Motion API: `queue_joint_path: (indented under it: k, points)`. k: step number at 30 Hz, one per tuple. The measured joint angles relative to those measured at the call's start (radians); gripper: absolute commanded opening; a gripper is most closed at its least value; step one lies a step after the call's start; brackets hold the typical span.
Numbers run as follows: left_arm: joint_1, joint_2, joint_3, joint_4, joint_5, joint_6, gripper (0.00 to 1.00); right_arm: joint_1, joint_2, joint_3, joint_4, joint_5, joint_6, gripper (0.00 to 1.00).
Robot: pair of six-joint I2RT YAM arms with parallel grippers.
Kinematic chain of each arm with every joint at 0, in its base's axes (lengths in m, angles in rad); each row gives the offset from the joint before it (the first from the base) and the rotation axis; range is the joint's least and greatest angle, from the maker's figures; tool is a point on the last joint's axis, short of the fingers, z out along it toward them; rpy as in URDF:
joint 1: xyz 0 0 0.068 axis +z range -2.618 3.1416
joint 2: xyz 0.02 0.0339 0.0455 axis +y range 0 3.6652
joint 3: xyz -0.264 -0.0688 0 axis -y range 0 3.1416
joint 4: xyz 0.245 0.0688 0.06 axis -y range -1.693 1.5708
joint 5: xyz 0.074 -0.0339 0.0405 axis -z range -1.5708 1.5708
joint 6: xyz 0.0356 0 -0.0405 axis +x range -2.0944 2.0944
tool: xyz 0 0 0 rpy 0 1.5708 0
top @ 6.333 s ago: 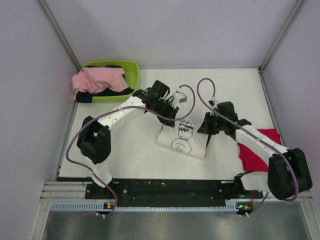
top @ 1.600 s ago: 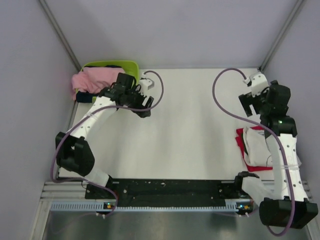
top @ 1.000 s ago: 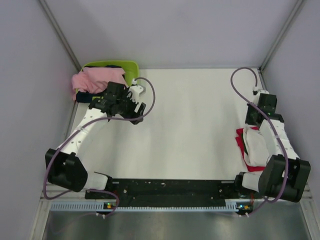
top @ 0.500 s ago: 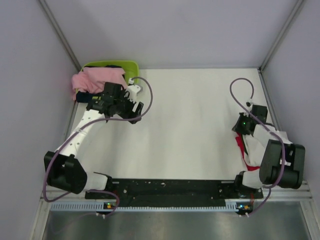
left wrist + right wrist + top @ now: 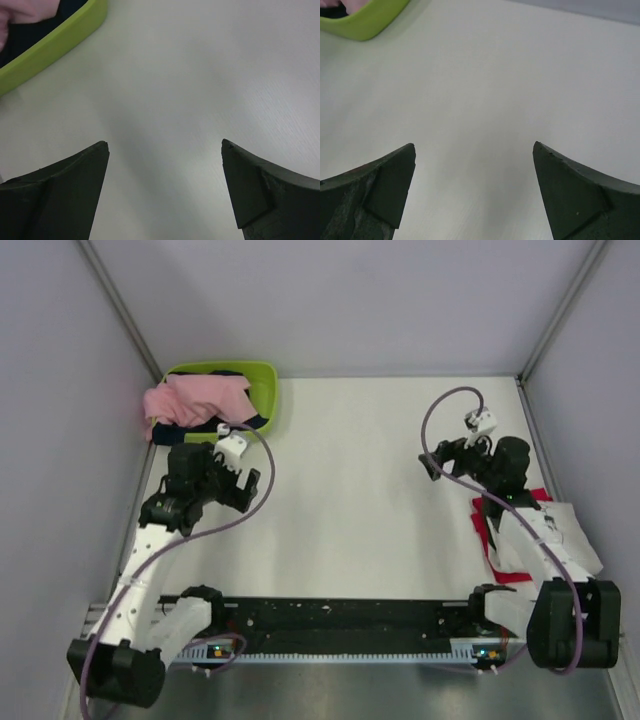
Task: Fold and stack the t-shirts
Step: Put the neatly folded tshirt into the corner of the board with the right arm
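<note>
— What is shown from the top?

— The white t-shirt (image 5: 570, 540) is laid folded on the red t-shirt (image 5: 482, 532) at the near right of the counter (image 5: 360, 500), and the stack is partly hidden by the right arm. The right gripper (image 5: 430, 466) is held left of the stack and apart from it. The left gripper (image 5: 245, 487) is held just near of the lime-green basket (image 5: 268, 390) at the far left, in which pink cloth (image 5: 190, 400) is heaped.

— And from the left wrist?

— The left gripper is seen parted wide over the counter, with nothing clamped. The basket rim is seen at the upper left.

— From the right wrist?

— The right gripper is likewise spread wide, with nothing gripped. Pale counter is seen beyond it, and a basket corner at the upper left.
</note>
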Motion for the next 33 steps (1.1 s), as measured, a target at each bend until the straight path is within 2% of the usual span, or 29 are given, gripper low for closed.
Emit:
queue_joint_path:
  k: [4, 7, 12, 15, 18, 23, 33]
  points:
    - [0.046, -0.234, -0.229, 0.176, -0.080, -0.085, 0.99, -0.002, -0.083, -0.114, 0.198, 0.008, -0.006, 0.99]
    - [0.047, -0.362, -0.462, 0.438, -0.225, -0.216, 0.99, -0.002, -0.090, -0.222, 0.292, 0.053, -0.008, 0.99]
    - [0.075, -0.401, -0.707, 0.700, -0.368, -0.356, 0.99, -0.002, -0.090, -0.396, 0.429, 0.142, -0.018, 0.99]
    - [0.096, -0.446, -0.838, 0.841, -0.420, -0.378, 0.99, -0.002, -0.089, -0.465, 0.515, 0.194, -0.026, 0.99]
    - [0.103, -0.469, -0.907, 0.933, -0.443, -0.379, 0.99, -0.002, -0.090, -0.517, 0.606, 0.241, -0.032, 0.99]
    - [0.103, -0.475, -0.915, 1.015, -0.444, -0.382, 0.98, -0.002, -0.090, -0.529, 0.693, 0.279, -0.041, 0.99]
    - [0.103, -0.471, -0.915, 1.050, -0.439, -0.383, 0.98, -0.002, -0.090, -0.530, 0.740, 0.296, -0.042, 0.99]
